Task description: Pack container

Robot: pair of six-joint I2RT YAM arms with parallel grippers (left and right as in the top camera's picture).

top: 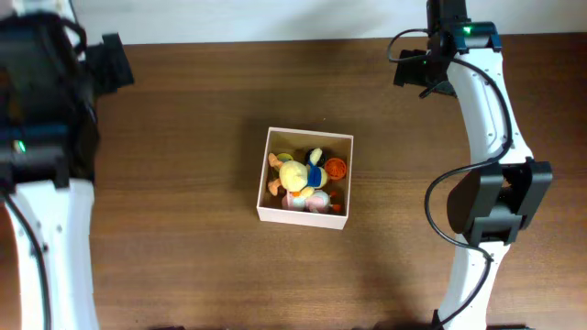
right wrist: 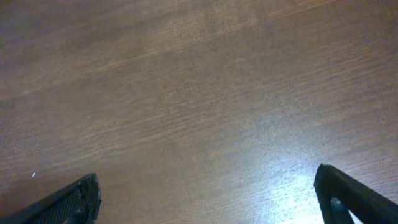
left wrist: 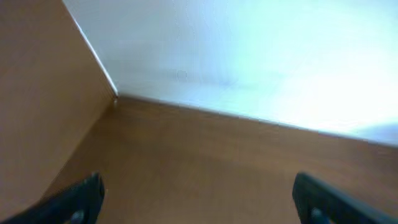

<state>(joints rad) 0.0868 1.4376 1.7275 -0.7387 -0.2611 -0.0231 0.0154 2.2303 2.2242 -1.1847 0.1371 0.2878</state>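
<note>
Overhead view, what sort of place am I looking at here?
Most likely a robotics lab or test bench, not a home: a wooden table against a plain white wall, a white left arm and right arm at its sides, and one container of small toys in the middle.

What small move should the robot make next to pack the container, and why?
Probably no new pick: I would park both arms. The container already holds the yellow plush toy and an orange toy, no loose toy shows on the table, and the left hand and right hand are open, empty and away from it.
</note>
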